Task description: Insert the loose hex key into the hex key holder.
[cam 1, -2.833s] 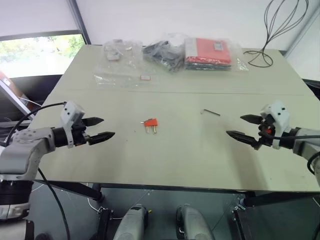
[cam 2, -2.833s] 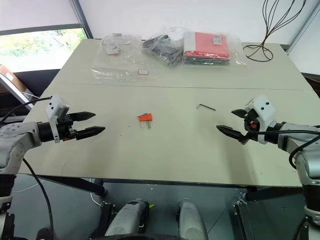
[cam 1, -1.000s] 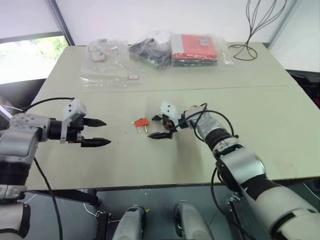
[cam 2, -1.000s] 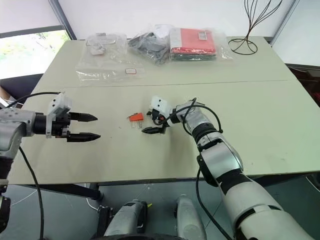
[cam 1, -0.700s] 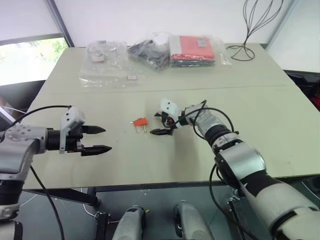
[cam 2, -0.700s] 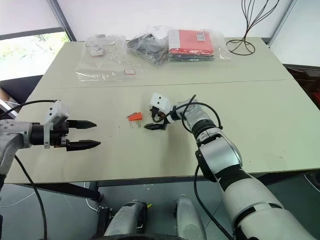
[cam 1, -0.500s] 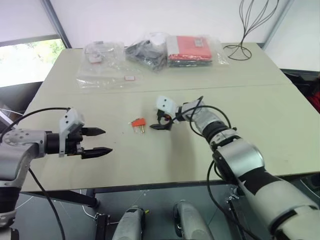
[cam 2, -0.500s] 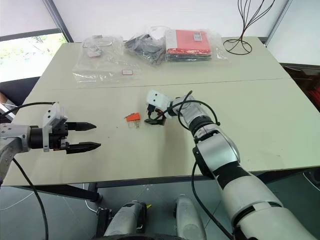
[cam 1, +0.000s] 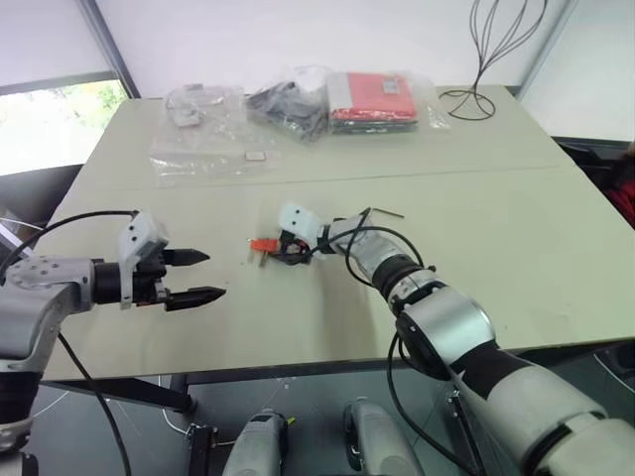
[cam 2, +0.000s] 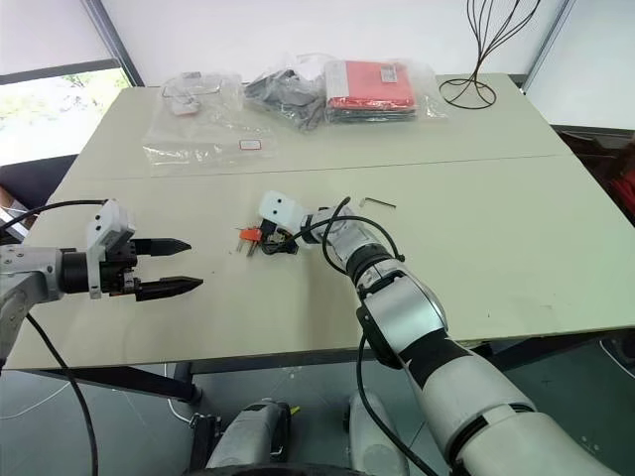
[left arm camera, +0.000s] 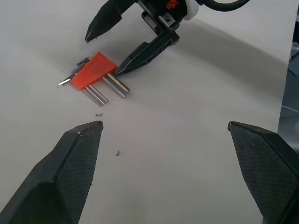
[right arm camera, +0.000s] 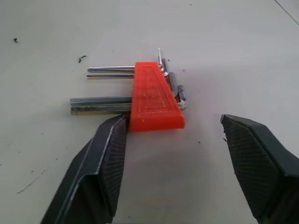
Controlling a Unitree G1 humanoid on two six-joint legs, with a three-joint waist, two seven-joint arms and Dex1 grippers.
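The wedge-shaped orange plastic hex key holder (right arm camera: 155, 97) with smooth steel rods now lies between the right gripper's (right arm camera: 187, 154) parted, empty ribbed fingers; previously it lay apart. The thin dark L-shaped loose hex key (cam 2: 377, 203) lies at two o'clock of the holder. The left gripper (cam 1: 198, 276) is wide apart, empty.

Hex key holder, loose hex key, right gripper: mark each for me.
hex key holder (right arm camera: 154, 97): right wrist view, middle of the orange block.
loose hex key (cam 2: 378, 203): right eye view, middle of the rod.
right gripper (left arm camera: 107, 48): left wrist view, midway between its fingertips.
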